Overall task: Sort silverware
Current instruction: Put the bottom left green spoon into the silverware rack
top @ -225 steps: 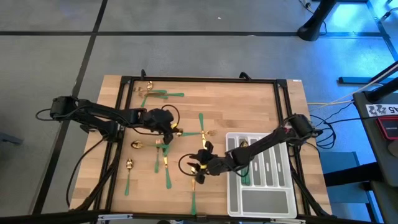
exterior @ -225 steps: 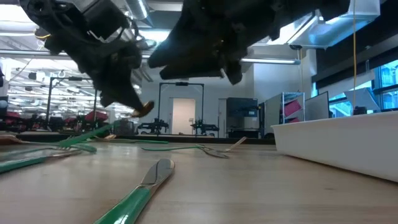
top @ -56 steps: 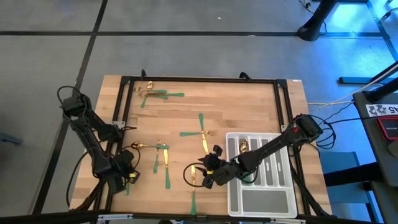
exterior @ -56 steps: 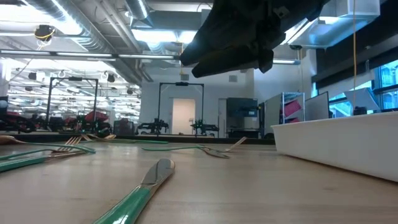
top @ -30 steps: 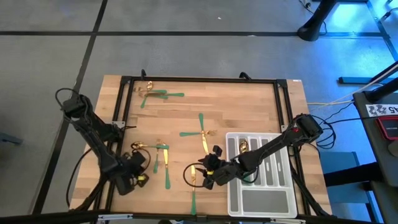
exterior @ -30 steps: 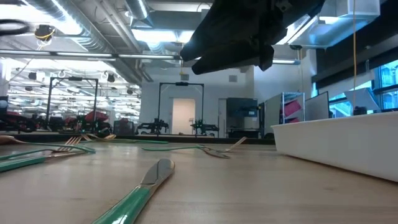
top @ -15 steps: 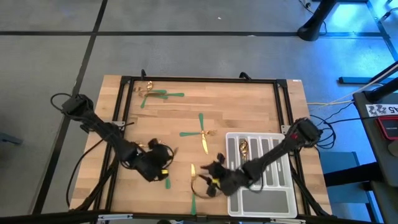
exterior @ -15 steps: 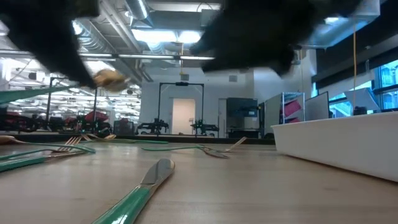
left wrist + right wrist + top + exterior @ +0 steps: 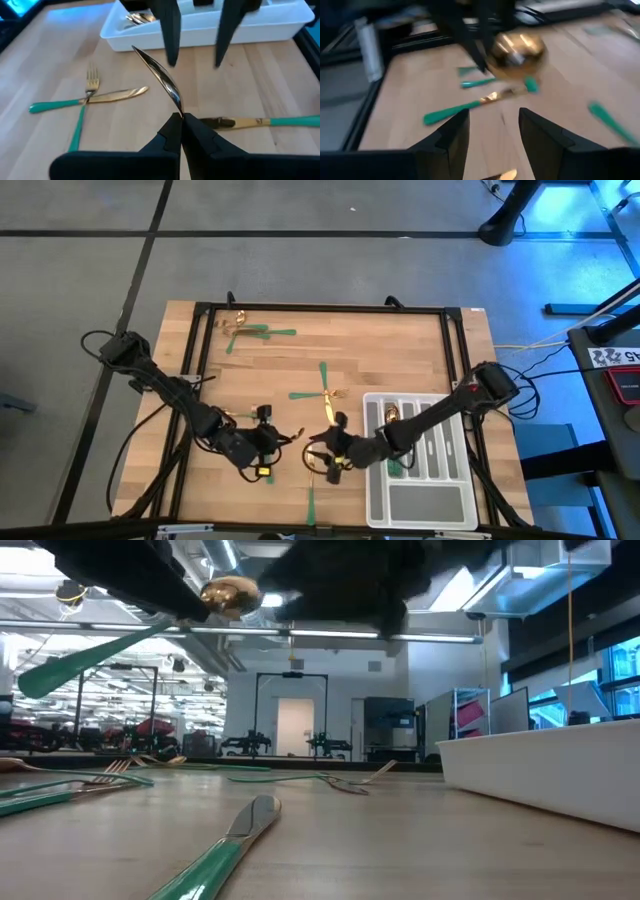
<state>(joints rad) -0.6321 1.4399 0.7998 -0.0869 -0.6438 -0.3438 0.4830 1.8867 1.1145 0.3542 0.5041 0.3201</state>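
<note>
Looking down from the high view, the left gripper [image 9: 262, 442] sits at about seven o'clock from the table's [image 9: 400, 350] centre, the right gripper [image 9: 322, 448] just beside it toward five o'clock, next to the grey tray [image 9: 420, 500]; more silverware lies scattered, with a cluster [image 9: 245, 330] at eleven o'clock

In the low view a gold-bowled spoon [image 9: 140, 625] hangs in the air, green handle slanting down toward eight o'clock, while a knife [image 9: 225, 845] lies flat on the wood

The left wrist view shows the left gripper clenched on the spoon's neck — the bowl pointing toward the tray — with a fork crossing a knife [image 9: 87, 100] at nine o'clock

In the right wrist view the right gripper's fingers [image 9: 455, 132] stand apart, empty, facing the spoon's bowl
</note>
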